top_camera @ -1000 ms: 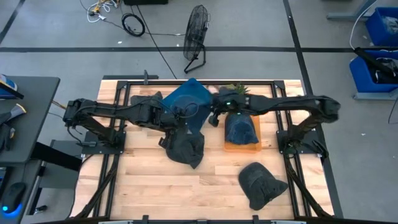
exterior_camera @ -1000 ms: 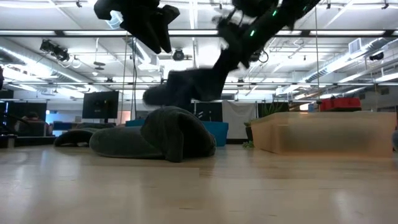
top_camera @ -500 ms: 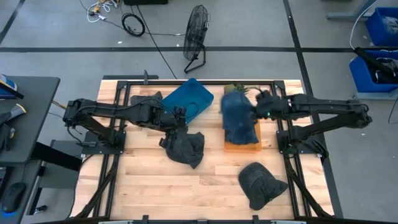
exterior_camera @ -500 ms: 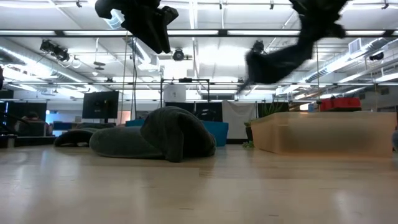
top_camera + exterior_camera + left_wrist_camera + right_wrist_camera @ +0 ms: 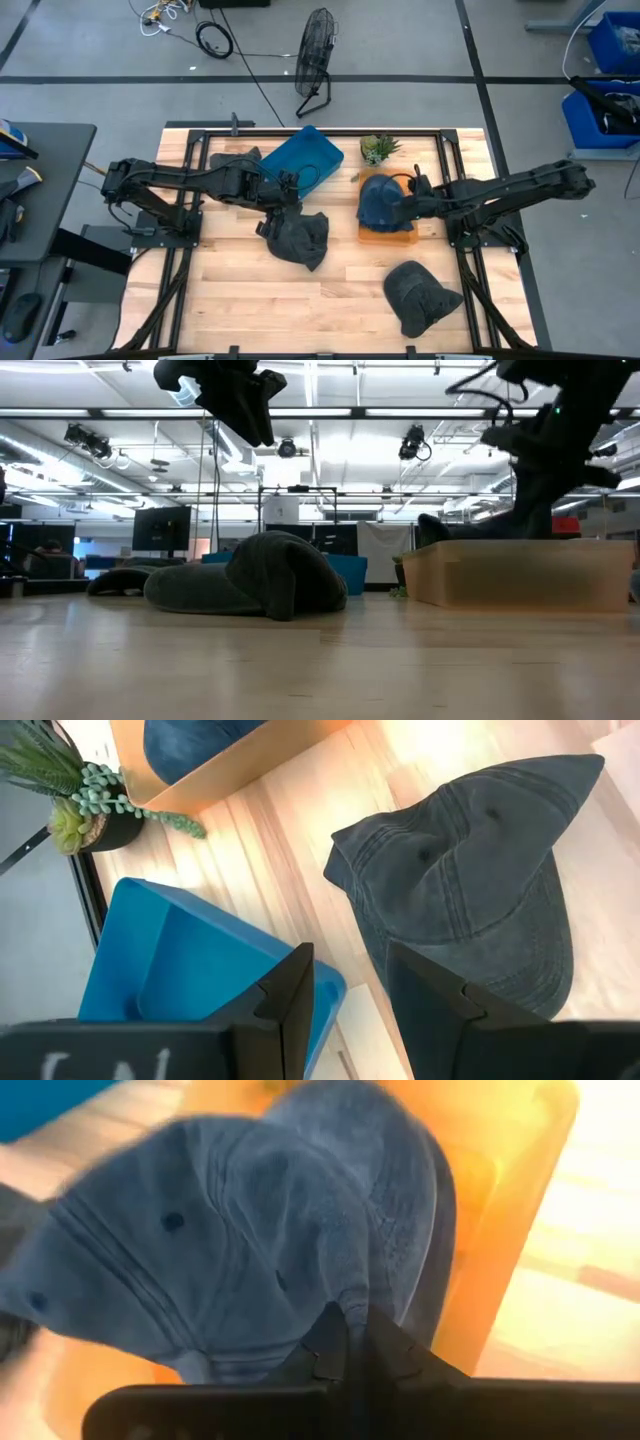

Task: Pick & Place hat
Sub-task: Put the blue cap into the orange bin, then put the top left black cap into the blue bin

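A blue denim hat [image 5: 380,203] sits in the orange tray [image 5: 390,238] right of centre. My right gripper [image 5: 402,207] is low over the tray and shut on a second blue hat [image 5: 230,1250]. My left gripper [image 5: 288,193] hovers open above a dark grey hat [image 5: 300,238] that rests crown-up on the wood. In the left wrist view its fingers [image 5: 290,1005] stand apart beside that hat [image 5: 480,870]. In the low view the left gripper [image 5: 240,405] hangs well above the grey hat [image 5: 265,575]. My right gripper pinches a fold of the second blue hat's cloth near its rim [image 5: 335,1295] between its two shut fingers [image 5: 330,1345]. It comes from the table's right side, slanting down. The held hat is still up above the orange tray [image 5: 510,1200], over the hat that lies in it.
A blue bin [image 5: 305,160] lies tilted at the far middle, with a small potted plant [image 5: 378,148] beside it. Another dark hat [image 5: 420,295] lies near the right front, and one more [image 5: 232,160] at the far left. The near left wood is bare.
My right gripper carried the second blue hat through the air from over the blue bin toward the table's right edge, then lowered it toward the orange tray. The left arm stayed still.
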`<action>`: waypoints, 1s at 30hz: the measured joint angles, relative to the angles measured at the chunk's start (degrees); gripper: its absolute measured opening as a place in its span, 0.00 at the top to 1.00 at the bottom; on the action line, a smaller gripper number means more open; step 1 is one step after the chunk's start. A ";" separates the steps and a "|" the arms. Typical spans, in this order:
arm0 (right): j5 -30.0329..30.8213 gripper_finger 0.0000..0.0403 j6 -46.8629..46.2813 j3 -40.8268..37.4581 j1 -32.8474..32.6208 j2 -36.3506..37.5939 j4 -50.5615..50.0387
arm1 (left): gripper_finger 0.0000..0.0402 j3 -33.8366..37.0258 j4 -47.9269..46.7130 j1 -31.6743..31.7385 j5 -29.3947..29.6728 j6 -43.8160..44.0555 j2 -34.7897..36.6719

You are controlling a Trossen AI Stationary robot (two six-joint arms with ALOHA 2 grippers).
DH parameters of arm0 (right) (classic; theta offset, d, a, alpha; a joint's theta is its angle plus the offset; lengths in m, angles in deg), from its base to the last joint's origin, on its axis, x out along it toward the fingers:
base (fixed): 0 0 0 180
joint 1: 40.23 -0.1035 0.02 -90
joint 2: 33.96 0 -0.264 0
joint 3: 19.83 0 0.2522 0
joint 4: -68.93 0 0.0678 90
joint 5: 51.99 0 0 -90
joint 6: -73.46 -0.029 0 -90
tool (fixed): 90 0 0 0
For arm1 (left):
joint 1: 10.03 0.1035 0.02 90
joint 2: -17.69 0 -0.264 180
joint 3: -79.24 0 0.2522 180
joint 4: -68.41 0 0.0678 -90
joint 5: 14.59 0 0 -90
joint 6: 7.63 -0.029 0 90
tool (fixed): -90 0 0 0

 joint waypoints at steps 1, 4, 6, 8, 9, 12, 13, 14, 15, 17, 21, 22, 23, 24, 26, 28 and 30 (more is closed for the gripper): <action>-0.64 0.98 0.00 -0.84 -0.02 -0.02 1.18 | 0.67 0.00 0.01 0.00 0.14 0.01 0.00; -2.85 0.97 0.04 -2.13 -0.02 0.00 1.71 | 0.67 0.00 0.01 0.00 0.17 0.00 0.00; -4.10 0.94 0.90 -2.31 -0.02 0.00 1.70 | 0.67 0.00 0.03 0.00 0.17 0.00 0.00; -5.80 0.91 2.83 -2.12 -0.02 -0.01 1.42 | 0.67 0.00 0.01 0.00 0.17 0.00 0.00; -6.77 0.89 4.35 -1.75 -0.02 -0.02 1.27 | 0.67 0.00 0.01 0.00 0.17 0.00 0.00; -9.26 0.83 8.92 0.35 -0.02 -0.02 1.04 | 0.67 0.00 0.01 0.00 0.17 0.01 0.00; -9.86 0.81 9.99 1.30 -0.02 -0.02 0.72 | 0.67 0.00 0.03 0.00 0.17 0.02 0.00; -10.45 0.79 10.77 2.40 -0.02 -0.02 0.35 | 0.67 0.00 0.03 0.00 0.17 0.01 0.00; -10.94 0.78 11.72 3.60 -0.02 -0.02 -0.18 | 0.67 0.00 0.03 0.00 0.19 0.02 0.00; -11.61 0.75 13.11 6.51 -0.02 -0.02 -2.33 | 0.67 0.00 0.03 0.00 0.17 0.02 0.00; -13.48 0.71 14.76 12.81 -0.02 0.00 -9.14 | 0.67 0.00 0.01 0.00 0.17 1.35 0.00; -13.60 0.71 15.09 14.20 -0.02 0.00 -10.55 | 0.67 0.00 0.01 0.00 0.18 2.65 0.00; -13.35 0.71 15.20 15.62 -0.02 0.00 -11.67 | 0.67 0.00 -0.03 0.00 0.16 4.71 0.00; -12.61 0.71 15.45 16.78 -0.04 0.02 -12.13 | 0.67 0.00 -0.01 0.00 0.22 7.26 -0.02; -9.94 0.71 17.28 18.03 -0.04 0.02 -11.27 | 0.67 0.00 -0.09 0.15 0.10 14.99 0.00; -7.48 0.71 23.15 18.08 -0.04 0.00 -7.55 | 0.67 -0.02 -1.31 0.30 -0.22 25.41 0.00; -6.47 0.71 32.61 17.60 -0.01 -0.14 -2.46 | 0.67 -0.02 -4.22 0.33 -0.36 32.40 -0.02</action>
